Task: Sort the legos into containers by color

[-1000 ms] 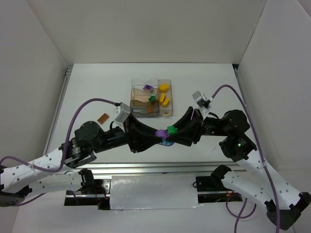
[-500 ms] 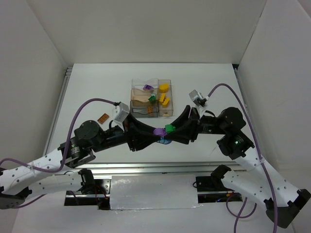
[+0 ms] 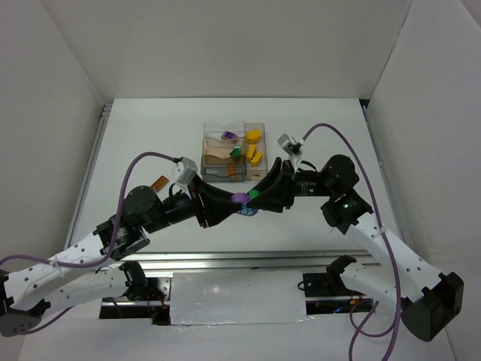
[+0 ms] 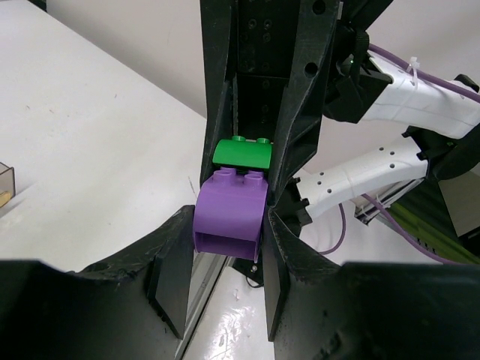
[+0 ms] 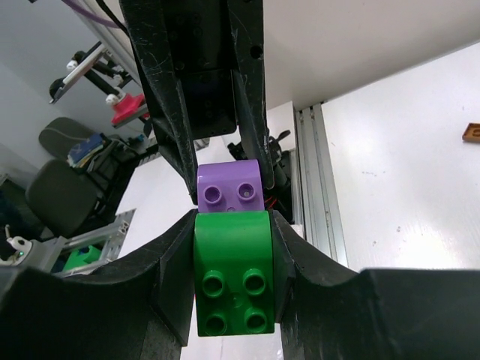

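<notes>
My 2 claws meet nose to nose above the counter [image 3: 135,143], just in front of the bins [image 3: 214,156], because the piece between them is 2 colours in 1 lump and cannot be sorted as it stands. My left claw [image 4: 229,247] is clamped on the purple brick [image 4: 231,214], a finger pressed flat on each side. My right claw [image 5: 232,247] is clamped the same way on the green brick [image 5: 233,281], coming in from the opposite side. I hold them end to end so that each claw grips only its own colour and the seam lies in the open gap between my fingertips. That should let me pull or twist 1 half against the other. In both wrist views the 2 bricks touch, and the purple studs show at the seam, but I cannot tell whether they are locked together or already loose. The pair hangs in the air, clear of the counter, which I judge gives room to lever them apart without scraping. The bins already hold some yellow, green and purple pieces, and a tan 1 has bare floor. An orange brick [image 3: 159,183] lies on the counter to the left, well apart from the bins, not yet sorted. Once the halves part, purple should go with purple and green with green. The risk is that 1 half pops free and drops.
</notes>
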{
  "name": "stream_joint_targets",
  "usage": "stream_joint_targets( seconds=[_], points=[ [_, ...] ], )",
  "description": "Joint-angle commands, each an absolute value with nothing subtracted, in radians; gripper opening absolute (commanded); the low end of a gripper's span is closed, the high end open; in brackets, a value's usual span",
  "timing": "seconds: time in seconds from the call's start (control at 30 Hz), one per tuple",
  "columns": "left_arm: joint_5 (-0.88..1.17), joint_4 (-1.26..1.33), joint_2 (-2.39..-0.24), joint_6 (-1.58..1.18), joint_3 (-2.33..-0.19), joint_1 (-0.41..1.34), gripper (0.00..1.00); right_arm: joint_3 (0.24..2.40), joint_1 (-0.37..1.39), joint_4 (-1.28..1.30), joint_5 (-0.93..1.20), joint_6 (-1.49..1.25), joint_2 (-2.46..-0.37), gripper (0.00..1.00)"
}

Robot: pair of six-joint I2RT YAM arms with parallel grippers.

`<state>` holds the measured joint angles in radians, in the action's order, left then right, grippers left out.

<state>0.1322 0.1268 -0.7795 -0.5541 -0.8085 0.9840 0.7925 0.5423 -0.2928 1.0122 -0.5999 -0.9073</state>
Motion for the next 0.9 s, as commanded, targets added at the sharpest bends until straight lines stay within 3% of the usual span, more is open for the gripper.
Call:
stream_joint_targets(
  seconds=[0.0,0.07,0.27,0.47,0.77,0.87],
  points=[
    [0.161,0.138,-0.726,-0.517,-0.816,0.971,0.0,0.795,0.489,-0.397,0.948,-0.653,-0.92,0.14],
    [0.143,0.133,-0.73,-0.518,-0.816,0.966,0.0,0.804,0.486,-0.368,0.936,-0.638,-0.93,0.0],
    [0.008,0.085,-0.744,-0.56,-0.811,0.928,0.0,0.784,0.437,-0.345,0.93,-0.601,-0.989,0.0],
    [-0.119,0.101,-0.817,-0.566,-0.785,0.859,0.0,0.756,0.344,-0.483,0.992,-0.643,-1.228,0.0],
    [-0.051,0.363,-1.063,-0.568,-0.678,0.674,0.0,0.925,0.293,-0.433,0.966,-0.58,-1.681,0.0],
    [-0.052,0.341,-1.106,-0.531,-0.701,0.669,0.0,0.919,0.295,-0.445,0.947,-0.569,-1.683,0.0]
  ],
)
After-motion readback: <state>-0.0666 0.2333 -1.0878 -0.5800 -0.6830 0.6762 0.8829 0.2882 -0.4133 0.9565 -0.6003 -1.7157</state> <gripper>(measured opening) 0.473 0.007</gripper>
